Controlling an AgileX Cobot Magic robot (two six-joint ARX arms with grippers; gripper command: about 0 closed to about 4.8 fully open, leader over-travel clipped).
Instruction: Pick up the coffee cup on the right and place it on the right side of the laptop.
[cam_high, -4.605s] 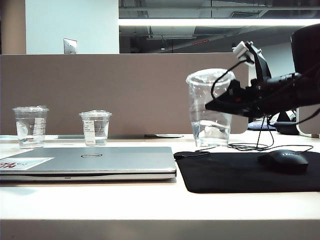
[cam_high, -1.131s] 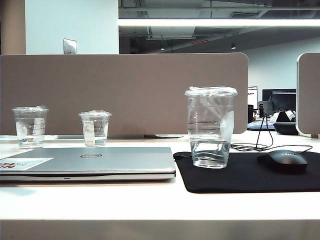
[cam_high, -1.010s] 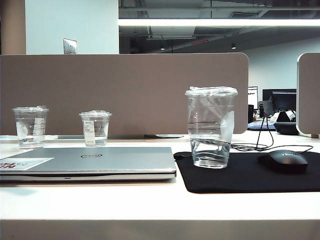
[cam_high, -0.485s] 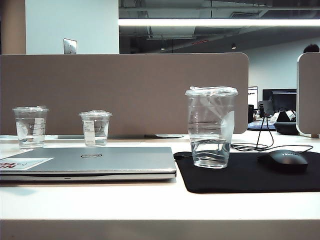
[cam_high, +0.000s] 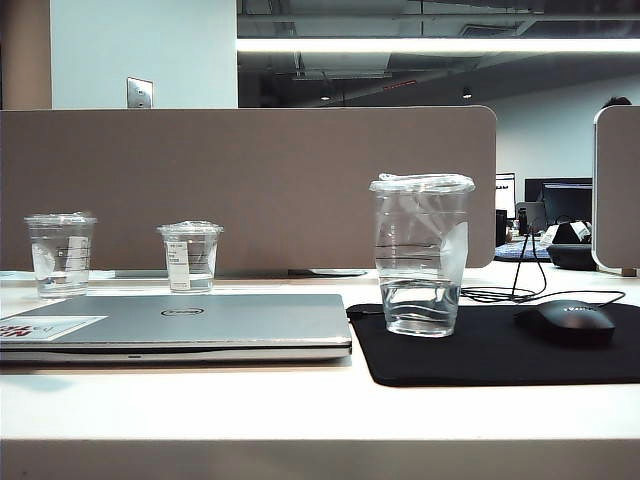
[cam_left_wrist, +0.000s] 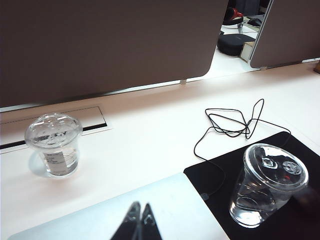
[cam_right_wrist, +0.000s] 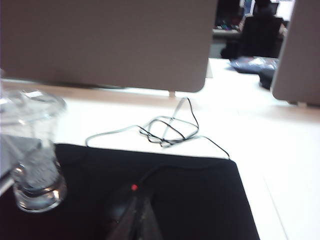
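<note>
The coffee cup (cam_high: 421, 255), tall clear plastic with a flat lid and a little water, stands upright on the black mouse pad (cam_high: 500, 352) just right of the closed silver laptop (cam_high: 180, 325). No arm shows in the exterior view. In the left wrist view my left gripper (cam_left_wrist: 140, 212) is shut and empty over the laptop (cam_left_wrist: 165, 207), with the coffee cup (cam_left_wrist: 267, 185) off to its side. In the right wrist view my right gripper (cam_right_wrist: 142, 207) is shut and empty above the mouse pad (cam_right_wrist: 200, 200), well apart from the coffee cup (cam_right_wrist: 32, 150).
Two shorter clear cups (cam_high: 62, 255) (cam_high: 190, 257) stand behind the laptop at the left. A black mouse (cam_high: 565, 322) lies on the pad's right part, its cable (cam_high: 520, 293) looped behind. A brown partition (cam_high: 250, 190) closes the back of the desk.
Earlier my right gripper held the coffee cup in the air; the cup now stands on the pad and the arm has left the exterior view. Over the last second nothing moved there.
</note>
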